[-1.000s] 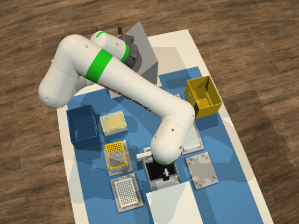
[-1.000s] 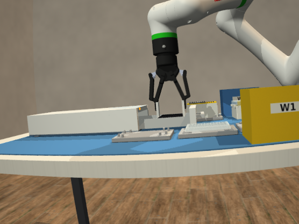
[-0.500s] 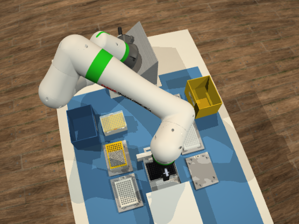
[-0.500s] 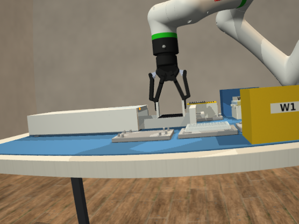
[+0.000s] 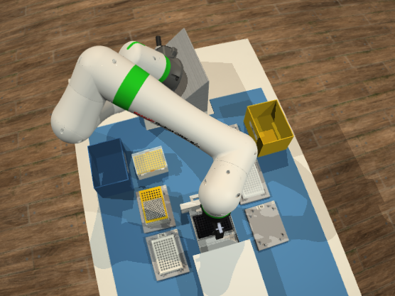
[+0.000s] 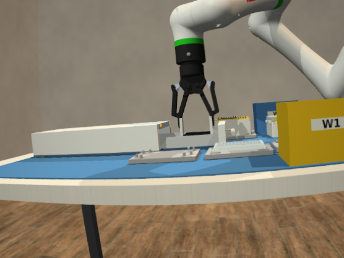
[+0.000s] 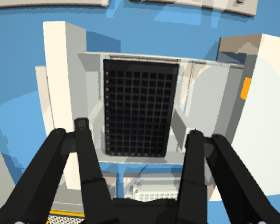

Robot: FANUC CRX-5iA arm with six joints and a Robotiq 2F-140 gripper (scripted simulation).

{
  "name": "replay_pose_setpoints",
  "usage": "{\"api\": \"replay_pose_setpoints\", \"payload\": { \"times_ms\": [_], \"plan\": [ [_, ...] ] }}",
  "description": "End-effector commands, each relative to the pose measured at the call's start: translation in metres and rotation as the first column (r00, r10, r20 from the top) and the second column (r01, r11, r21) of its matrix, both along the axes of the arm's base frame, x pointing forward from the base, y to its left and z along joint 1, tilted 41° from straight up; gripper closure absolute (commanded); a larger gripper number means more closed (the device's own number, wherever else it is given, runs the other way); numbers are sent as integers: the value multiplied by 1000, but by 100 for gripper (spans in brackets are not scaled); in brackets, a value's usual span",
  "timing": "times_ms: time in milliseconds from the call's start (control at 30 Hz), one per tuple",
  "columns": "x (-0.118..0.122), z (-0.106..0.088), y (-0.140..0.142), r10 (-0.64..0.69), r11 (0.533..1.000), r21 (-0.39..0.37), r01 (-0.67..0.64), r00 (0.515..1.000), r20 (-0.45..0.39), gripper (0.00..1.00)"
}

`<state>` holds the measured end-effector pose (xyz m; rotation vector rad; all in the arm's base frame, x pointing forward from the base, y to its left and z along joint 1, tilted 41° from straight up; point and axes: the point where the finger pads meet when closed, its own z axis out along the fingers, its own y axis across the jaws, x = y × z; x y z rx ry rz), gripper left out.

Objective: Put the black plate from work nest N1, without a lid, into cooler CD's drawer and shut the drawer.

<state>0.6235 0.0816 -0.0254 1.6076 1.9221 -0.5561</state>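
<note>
Black plate [image 7: 139,106] is gripped by the claw [image 6: 195,125], whose fingers are closed on its two long sides. It is held level and low inside the open drawer [image 6: 189,141] of the cooler CD [image 6: 96,137], right way up. An amber lamp [image 6: 160,125] is lit on the cooler's front. Farther along the counter [image 6: 173,186], a yellow bin [image 6: 312,133] marked W1 is seen.

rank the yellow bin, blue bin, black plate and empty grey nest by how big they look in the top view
1. yellow bin and blue bin: about equal, too close to rank.
2. empty grey nest.
3. black plate, smallest, though the arm's wrist hides part of it while the pincer holds it in the open drawer.
</note>
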Motion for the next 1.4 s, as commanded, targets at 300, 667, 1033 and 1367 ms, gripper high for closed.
{"api": "replay_pose_setpoints", "payload": {
  "times_ms": [300,667,1033,1367],
  "plan": [
    [1,-2,-2,0,1000,0,0,1000,0,100],
    [1,-5,-4,0,1000,0,0,1000,0,100],
    [2,-7,-6,0,1000,0,0,1000,0,100],
    [2,-9,-8,0,1000,0,0,1000,0,100]
  ]
}}
